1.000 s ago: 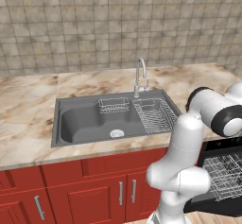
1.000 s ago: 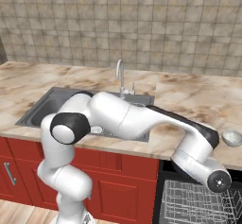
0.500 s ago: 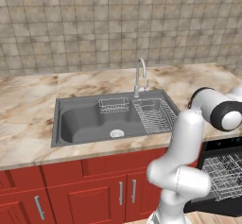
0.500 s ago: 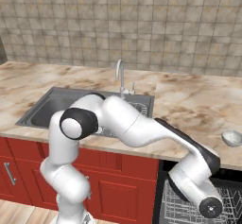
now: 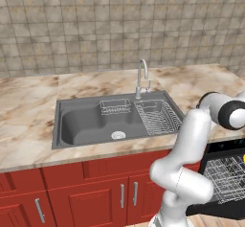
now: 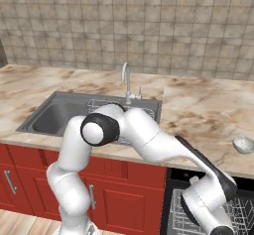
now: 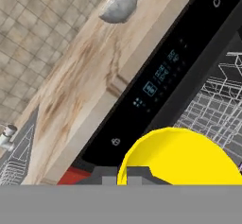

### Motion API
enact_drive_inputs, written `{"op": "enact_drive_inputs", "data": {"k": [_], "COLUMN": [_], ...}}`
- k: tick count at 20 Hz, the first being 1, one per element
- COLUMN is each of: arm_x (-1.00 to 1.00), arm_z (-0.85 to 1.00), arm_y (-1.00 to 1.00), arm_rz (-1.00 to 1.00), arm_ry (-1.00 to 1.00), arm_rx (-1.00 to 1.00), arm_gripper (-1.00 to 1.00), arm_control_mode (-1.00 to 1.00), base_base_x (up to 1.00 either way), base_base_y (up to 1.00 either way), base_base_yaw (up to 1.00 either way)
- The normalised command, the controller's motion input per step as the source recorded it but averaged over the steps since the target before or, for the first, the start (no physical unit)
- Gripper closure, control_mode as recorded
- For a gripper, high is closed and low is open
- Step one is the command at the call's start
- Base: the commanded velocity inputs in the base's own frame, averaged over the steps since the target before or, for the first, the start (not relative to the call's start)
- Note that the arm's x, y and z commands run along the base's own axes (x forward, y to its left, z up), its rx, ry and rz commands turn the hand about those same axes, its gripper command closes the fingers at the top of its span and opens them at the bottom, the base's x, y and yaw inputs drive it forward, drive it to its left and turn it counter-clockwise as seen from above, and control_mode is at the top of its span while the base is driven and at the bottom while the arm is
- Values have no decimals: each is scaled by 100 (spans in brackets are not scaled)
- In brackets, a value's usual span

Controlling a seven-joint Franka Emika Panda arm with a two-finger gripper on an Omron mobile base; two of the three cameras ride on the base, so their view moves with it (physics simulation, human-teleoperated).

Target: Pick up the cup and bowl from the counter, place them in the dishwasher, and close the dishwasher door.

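Cup [image 7: 182,157] first, since it sits nearest you in the hand view: bright yellow, clenched in the gripper [image 7: 127,176], hanging just in front of the dishwasher [image 7: 189,72] and above its white wire rack [image 7: 212,109]; judge the grip as the weak point, because the hold looks to be on the rim alone, so a quick swing or a tap on the wires could twist the cup loose and drop it on its side; lower it slowly and let go only once it rests between the wires. Beyond the cup runs the black control strip of the dishwasher; it carries small pale blue symbols and a round button, yet nothing there can be read as words or a brand; keep the wrist off that strip as you descend, or you may knock it. Farther past the dishwasher, on the counter [image 6: 208,110], the bowl [image 6: 243,145] waits near the front edge above the open machine; a wide sweep of the arm could nudge it over the lip. Beside the dishwasher, along the counter, the sink [image 5: 115,120] lies well apart from any of this; the open door, low under the rack, is out of clear sight, so mind the elbow.
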Motion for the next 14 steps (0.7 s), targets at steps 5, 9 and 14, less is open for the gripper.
{"op": "enact_drive_inputs", "data": {"k": [5, 9, 14], "arm_x": [5, 18, 32], "arm_z": [-49, -45, -45], "arm_y": [-24, -31, -33], "arm_rz": [0, 0, 0], "arm_ry": [0, 0, 1], "arm_rx": [8, 4, 1], "arm_gripper": [100, 100, 100], "arm_control_mode": [-100, -100, -100], "base_base_x": [0, 0, 0], "base_base_y": [0, 0, 0], "base_base_yaw": [0, 0, 0]}}
